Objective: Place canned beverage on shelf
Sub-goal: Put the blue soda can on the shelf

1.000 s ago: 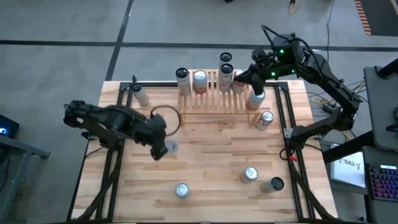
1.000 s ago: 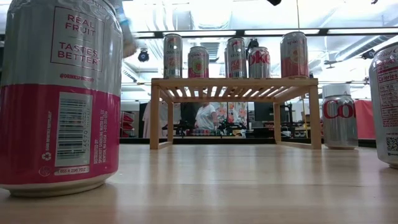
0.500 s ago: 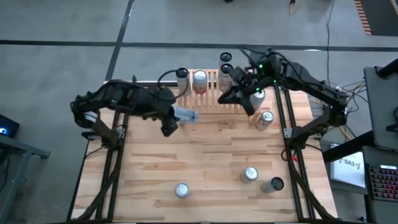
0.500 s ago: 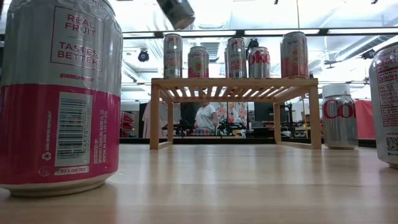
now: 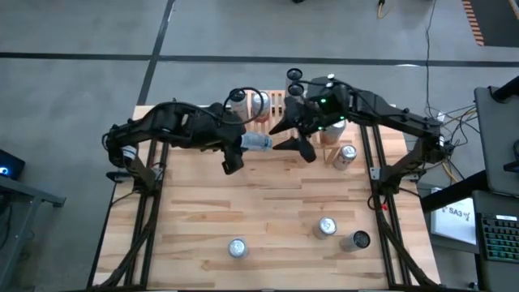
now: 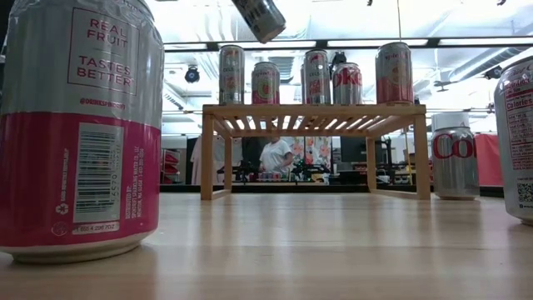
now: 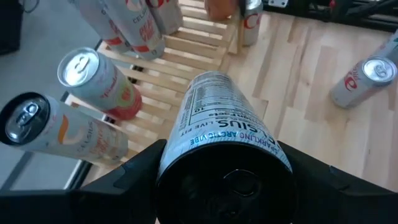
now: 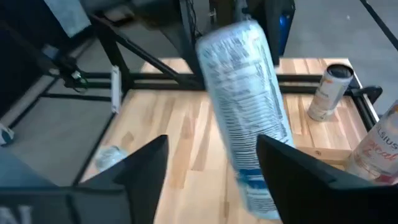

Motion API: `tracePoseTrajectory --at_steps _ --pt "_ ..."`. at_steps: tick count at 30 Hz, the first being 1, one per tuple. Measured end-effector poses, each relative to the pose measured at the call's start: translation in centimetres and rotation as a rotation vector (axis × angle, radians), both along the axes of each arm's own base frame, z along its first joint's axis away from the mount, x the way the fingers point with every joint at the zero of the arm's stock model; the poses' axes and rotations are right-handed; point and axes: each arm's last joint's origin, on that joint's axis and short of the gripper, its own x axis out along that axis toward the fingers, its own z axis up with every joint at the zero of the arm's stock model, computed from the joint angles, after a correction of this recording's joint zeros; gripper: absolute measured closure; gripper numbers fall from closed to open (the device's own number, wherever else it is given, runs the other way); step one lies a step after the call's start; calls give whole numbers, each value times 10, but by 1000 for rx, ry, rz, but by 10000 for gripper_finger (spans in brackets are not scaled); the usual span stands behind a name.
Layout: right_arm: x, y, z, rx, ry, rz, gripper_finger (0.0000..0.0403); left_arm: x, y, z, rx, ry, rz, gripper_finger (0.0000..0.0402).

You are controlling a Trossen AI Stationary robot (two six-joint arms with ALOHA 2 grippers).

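Left gripper (image 5: 243, 144) fingers clamp a tilted can (image 5: 258, 143) in the air over the shelf (image 5: 280, 122), left-centre. Right gripper (image 5: 285, 136) fingers spread apart, empty, just right of the can.

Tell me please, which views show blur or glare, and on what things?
Right wrist view: the tilted silver can with small print is smeared by motion. Low view: the near pink and silver can looms large against bright ceiling lights. Left wrist view: the same silver can looks sharp.
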Motion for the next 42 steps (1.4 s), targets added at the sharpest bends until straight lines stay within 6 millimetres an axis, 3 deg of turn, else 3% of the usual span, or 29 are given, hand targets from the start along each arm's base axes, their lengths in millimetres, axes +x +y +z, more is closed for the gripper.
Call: tracePoseTrajectory --at_steps 10,21,28,34,38,42 --pt "34 -6 -32 -43 105 -65 96 2 1 0 -2 -7 -2 160" --pt "63 -2 -52 -94 81 -27 94 3 0 0 -26 -28 4 160" --pt "67 -2 -56 -97 85 -16 138 3 0 -1 -21 -15 -5 157" --pt "66 -2 -56 -39 105 -46 149 1 2 5 31 -47 16 90" --pt "57 -7 -47 -31 89 -74 150 -11 4 19 101 -96 29 58" --pt "41 -14 -32 -31 51 -104 150 -33 7 39 164 -197 37 53"
